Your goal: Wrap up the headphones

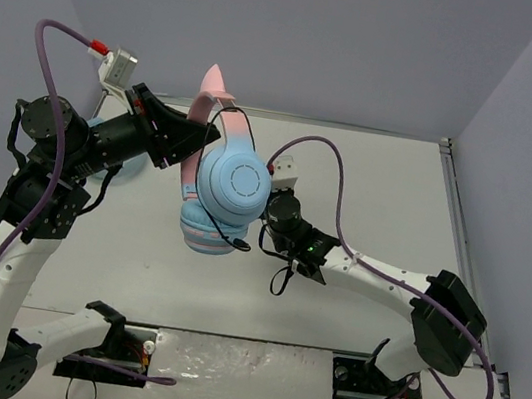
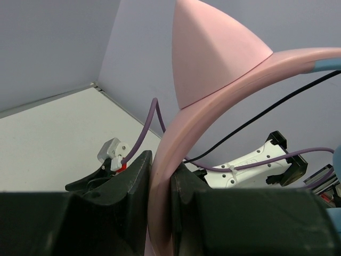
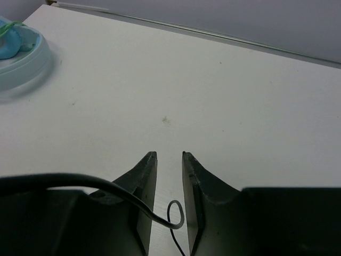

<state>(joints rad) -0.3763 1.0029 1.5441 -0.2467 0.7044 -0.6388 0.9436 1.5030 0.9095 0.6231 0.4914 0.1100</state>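
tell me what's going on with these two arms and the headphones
The left gripper is clamped on the pink headband, holding the headphones up off the table. The right gripper sits beside the ear cups, jaws slightly apart, with the thin black cable curling loose between them. Some cable also runs across the headband.

A white tabletop [image 1: 135, 260] sat boxed in by plain, pale lavender-grey walls [image 1: 322, 36] rising at its far, left and right edges. A thin metal strip [image 1: 453, 204] ran along the right edge. Light was soft and even, leaving only faint shadows.
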